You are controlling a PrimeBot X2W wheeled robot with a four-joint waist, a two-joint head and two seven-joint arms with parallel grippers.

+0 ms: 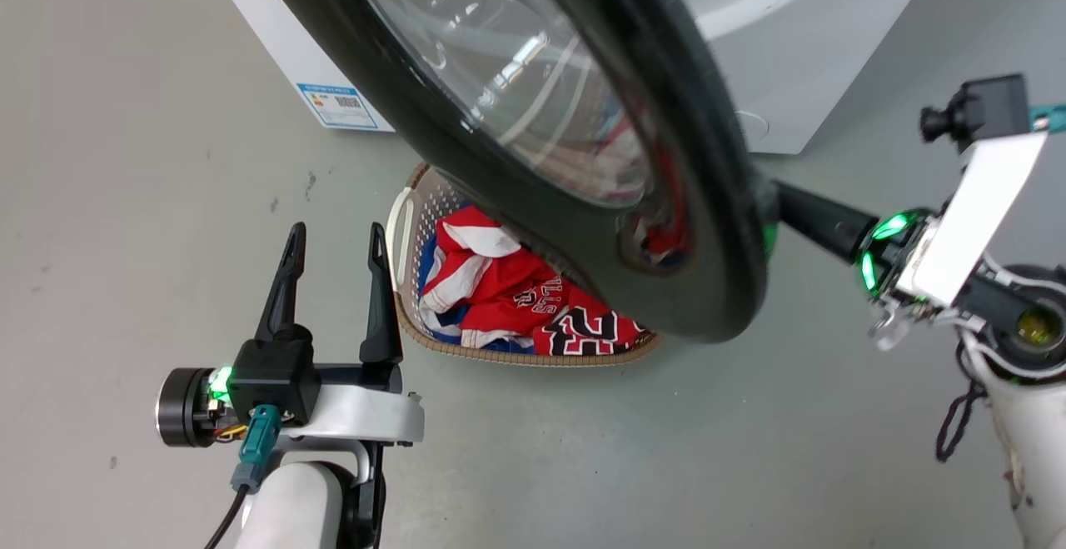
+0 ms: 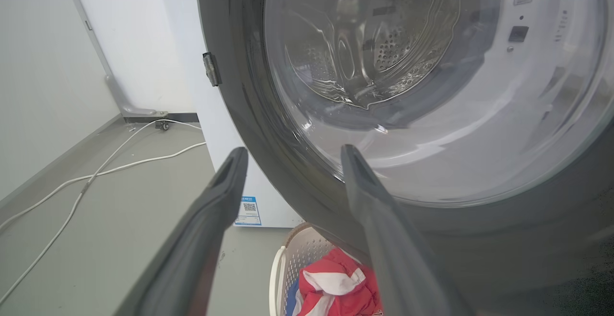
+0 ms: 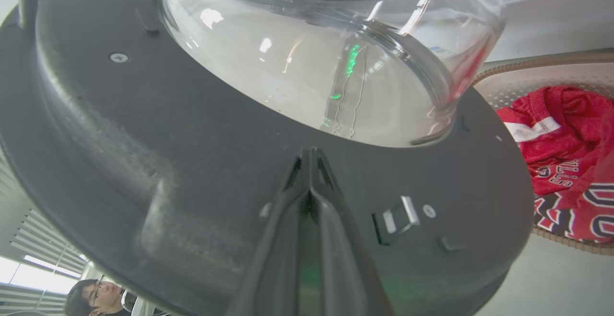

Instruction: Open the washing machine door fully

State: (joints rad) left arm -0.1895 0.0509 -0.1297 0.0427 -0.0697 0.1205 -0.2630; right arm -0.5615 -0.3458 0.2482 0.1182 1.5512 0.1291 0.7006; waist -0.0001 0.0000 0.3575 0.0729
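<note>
- The washing machine door [image 1: 516,74], a big glossy black disc with a bulging clear glass centre, stands open. It runs from the top centre of the head view down to the lower right of centre.
- The white washing machine [image 1: 799,57] sits behind it along the top edge, with a blue sticker [image 1: 343,105] low on its side.
- The left gripper [image 1: 336,232] hovers at lower left over the grey floor, fingers spread wide and holding nothing, apart from the door.
- In its wrist view, the right gripper [image 3: 311,155] has its fingers pressed together, tips against the door's black inner face, near a metal latch [image 3: 400,213].
- A pale laundry basket [image 1: 500,357] under the door holds a red, white and blue jersey [image 1: 533,299].
- A white cable [image 2: 125,164] trails across the floor at left of the left wrist view.
- A person [image 3: 93,297] shows at the lower left corner of the right wrist view.
</note>
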